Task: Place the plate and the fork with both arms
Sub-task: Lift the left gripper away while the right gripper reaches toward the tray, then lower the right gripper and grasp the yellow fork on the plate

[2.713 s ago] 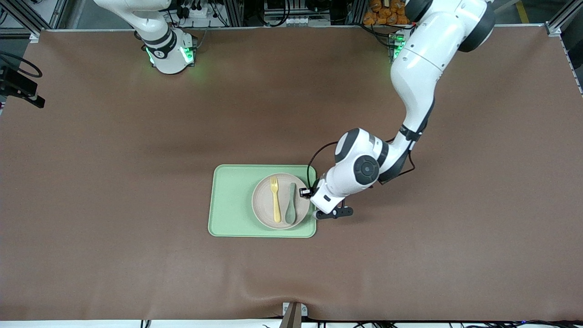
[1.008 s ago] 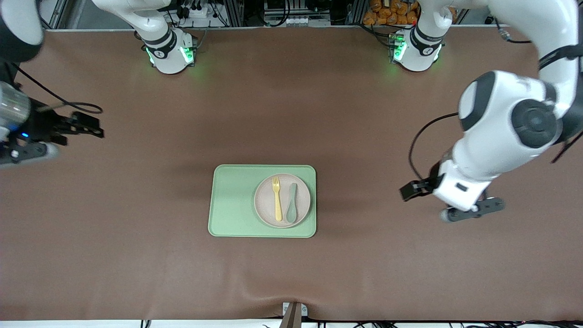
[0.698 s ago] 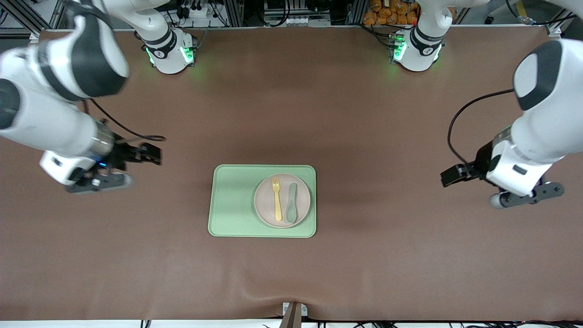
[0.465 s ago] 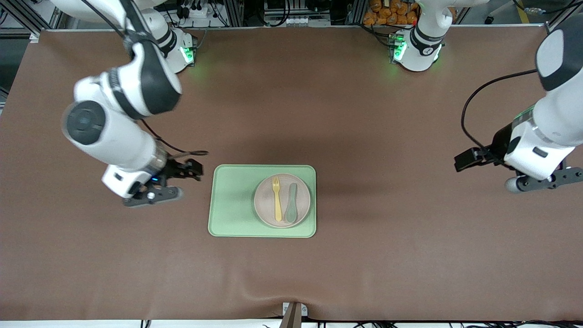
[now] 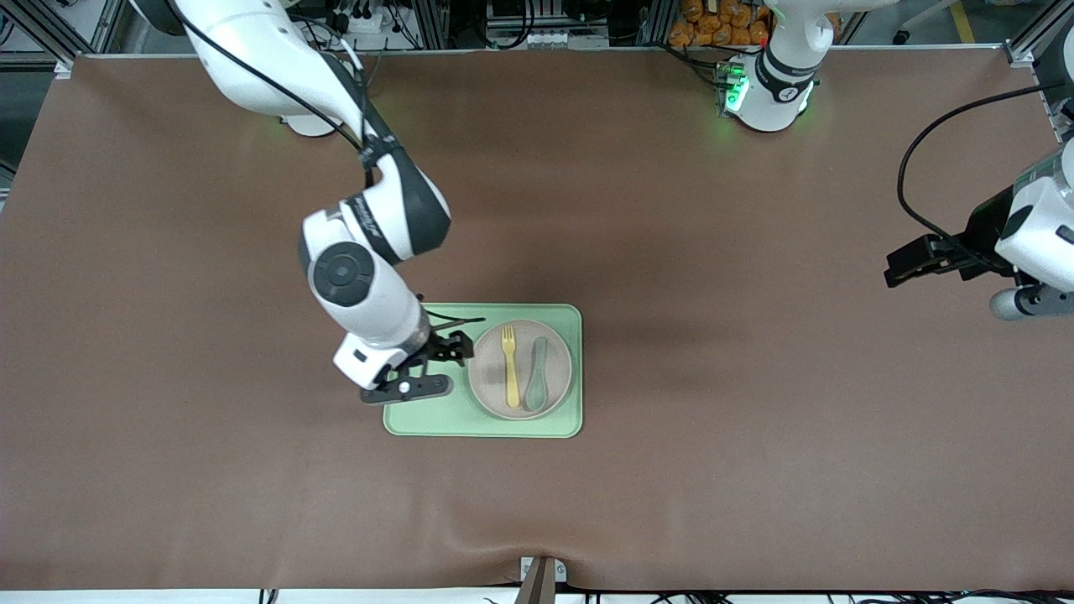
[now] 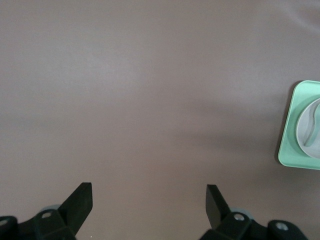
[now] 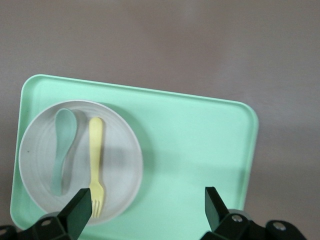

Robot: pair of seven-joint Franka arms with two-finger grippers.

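The pale plate [image 5: 558, 382] lies on the light green tray [image 5: 436, 417], at the tray's end nearer the left arm. The yellow fork [image 5: 508, 366] lies on the plate [image 7: 120, 155] beside a grey-green spoon [image 5: 535, 375]. My right gripper [image 5: 409, 386] hangs open over the tray's bare half, beside the plate. In the right wrist view the right gripper [image 7: 147, 210] holds nothing, and the fork [image 7: 96, 160] lies close to one fingertip. My left gripper [image 5: 935, 271] is open over bare table at the left arm's end. The left gripper [image 6: 148, 202] is empty.
The spoon [image 7: 62, 145] shares the plate with the fork. A brown mat [image 5: 755, 419] covers the whole table. The left wrist view catches one end of the tray [image 6: 287, 142]. A small mount [image 5: 541, 575] sits at the table edge nearest the front camera.
The right arm swung in from its end of the table to over the tray. The left arm drew away from the tray toward its own end. The right gripper stayed open, and the left gripper opened.
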